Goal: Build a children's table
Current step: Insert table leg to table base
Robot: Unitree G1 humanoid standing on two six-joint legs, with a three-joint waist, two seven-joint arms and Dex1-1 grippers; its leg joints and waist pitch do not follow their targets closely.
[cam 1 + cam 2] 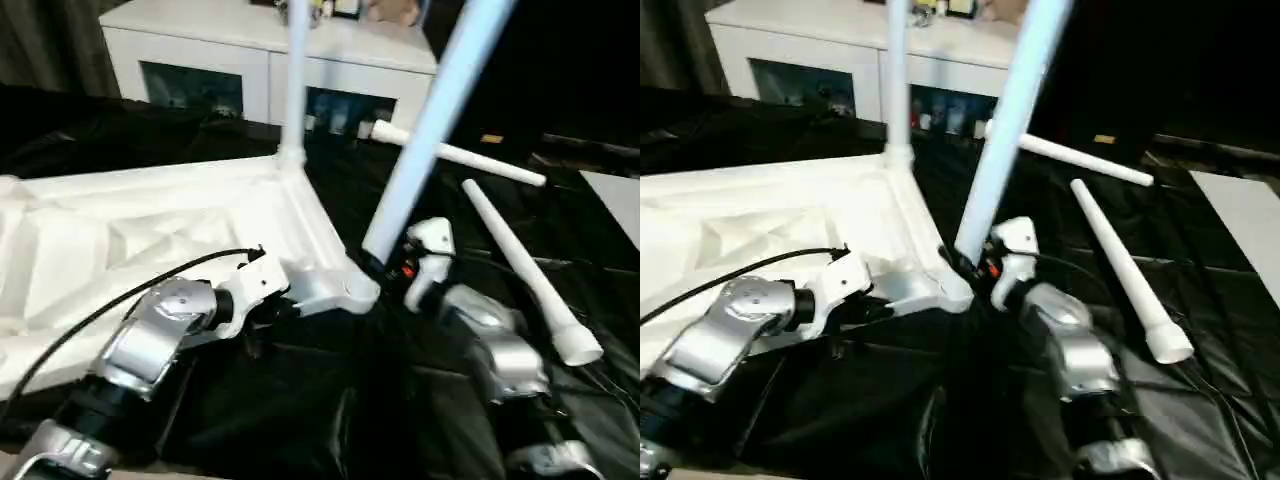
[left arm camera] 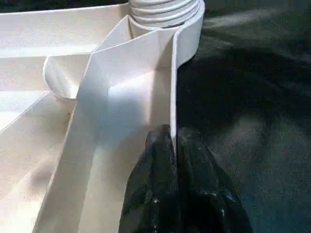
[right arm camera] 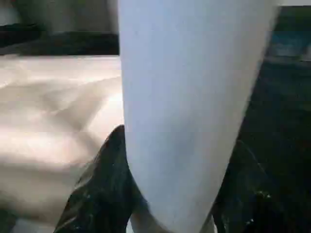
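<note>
Right gripper (image 1: 975, 268) clamps the lower end of a tilted leg (image 1: 430, 120) just above the tabletop's near right corner socket; the left gripper (image 2: 174, 145) is pinched shut on the tabletop (image 1: 120, 230) rim beside that corner, steadying it. Judged step: seat this leg. The leg should be brought upright and centred over the socket before pressing down. Count: one tabletop, upside down on the black cloth; four legs, namely one held, one standing (image 1: 296, 70) in the far corner, two loose (image 1: 520, 270) (image 1: 455, 153) to the right.
</note>
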